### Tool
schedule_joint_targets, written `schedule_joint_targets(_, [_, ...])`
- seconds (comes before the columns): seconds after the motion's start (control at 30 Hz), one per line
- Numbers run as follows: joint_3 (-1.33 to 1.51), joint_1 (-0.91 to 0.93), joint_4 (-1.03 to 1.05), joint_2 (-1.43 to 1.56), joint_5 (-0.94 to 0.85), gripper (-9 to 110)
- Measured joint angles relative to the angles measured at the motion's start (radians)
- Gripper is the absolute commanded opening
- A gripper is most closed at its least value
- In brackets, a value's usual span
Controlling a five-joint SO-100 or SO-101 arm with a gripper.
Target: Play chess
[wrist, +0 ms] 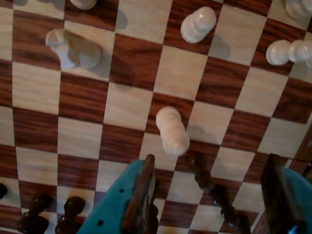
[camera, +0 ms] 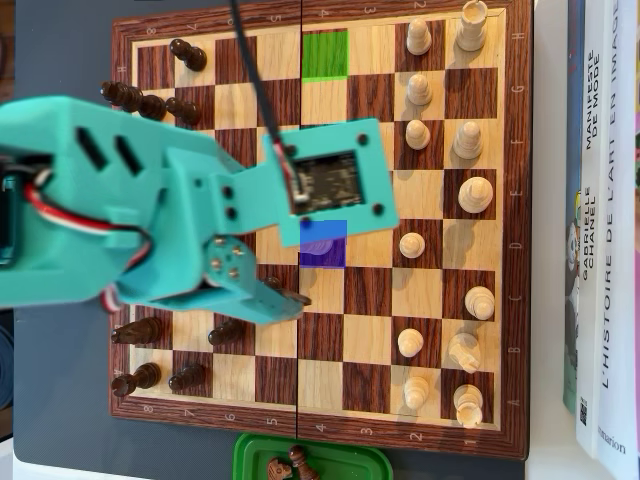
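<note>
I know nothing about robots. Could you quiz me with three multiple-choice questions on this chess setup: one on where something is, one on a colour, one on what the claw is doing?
1. In the overhead view, the books lie where relative to the board?
A) left
B) right
C) on it

2. The marked square near the board's top edge is:
A) green
B) red
C) yellow

3. In the wrist view, the gripper is:
A) shut on a white pawn
B) shut on a dark piece
C) open and empty

Answers:
1 B, the spines stand past the board's right rim.
2 A, that square is bright green.
3 C, the jaws stand wide apart with nothing held.
</note>
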Motion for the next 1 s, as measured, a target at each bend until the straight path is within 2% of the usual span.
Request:
schedule_joint_targets(0.33, [-0.029,0.000,0.000,-0.118,0.000,29])
schedule_joint_targets(1.0, [-0.074,0.011,-0.002,-0.167,0.000,29])
